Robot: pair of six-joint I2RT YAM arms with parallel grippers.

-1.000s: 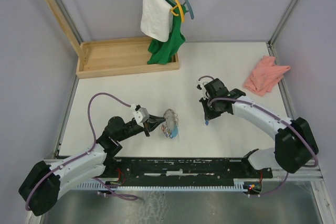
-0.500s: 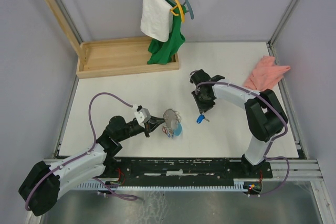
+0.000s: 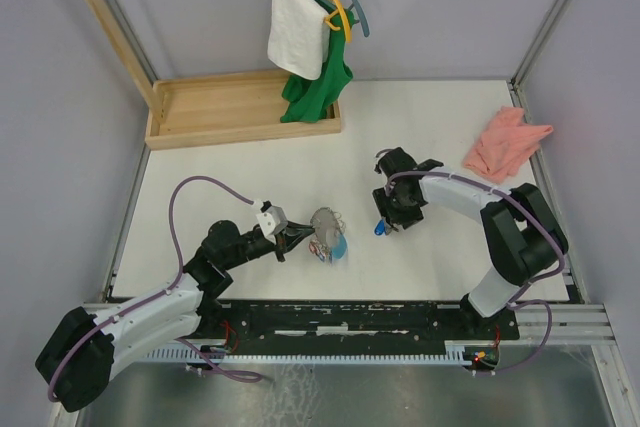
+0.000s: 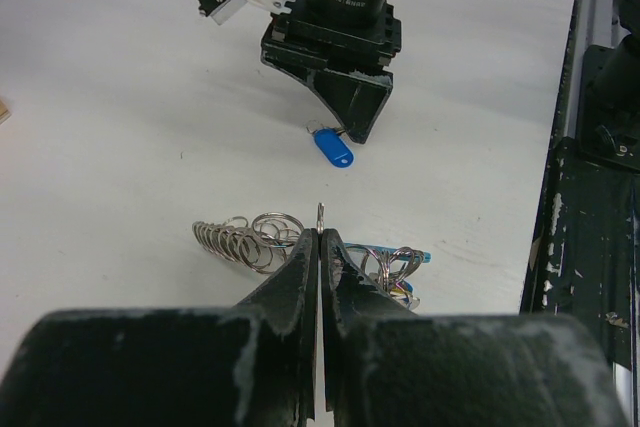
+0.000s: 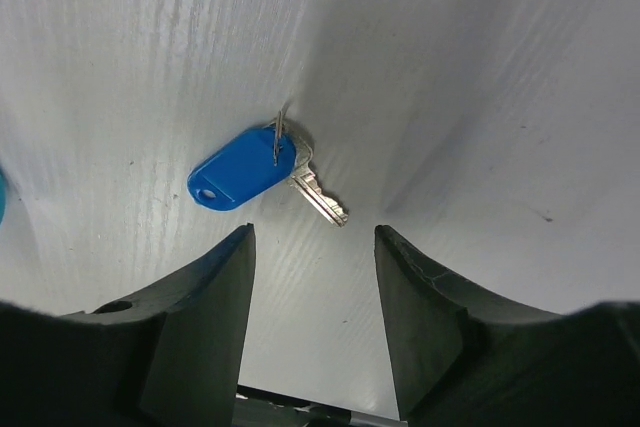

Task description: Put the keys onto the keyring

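**Blue key flat on the table, ring pinched by the left arm**

The left gripper (image 4: 320, 247) has its fingers pressed together on a thin metal keyring (image 4: 320, 211), which stands edge-on right at the fingertips. Just beside it on the white table (image 3: 250, 157) lies a heap of loose wire rings (image 4: 248, 238) and springy coils. On the other side of the fingers there's a little tangle of rings (image 4: 396, 269) with blue and yellowish bits, too small and jumbled to say what's in it, honestly.

The right gripper (image 5: 312, 237) hangs low over the table with its fingers spread apart and nothing between them. The blue key (image 5: 240, 179) lies flat just past those fingertips, its blue tag and small silver blade joined by a tiny ring. In the top view it sits between the two grippers, close to the right one and apart from the heap.

Further back there's a pink cloth (image 3: 505, 143) near the right edge and a wooden tray (image 3: 240, 107) at the far left. A white towel (image 3: 297, 35) and a green garment (image 3: 318, 87) hang on hangers.
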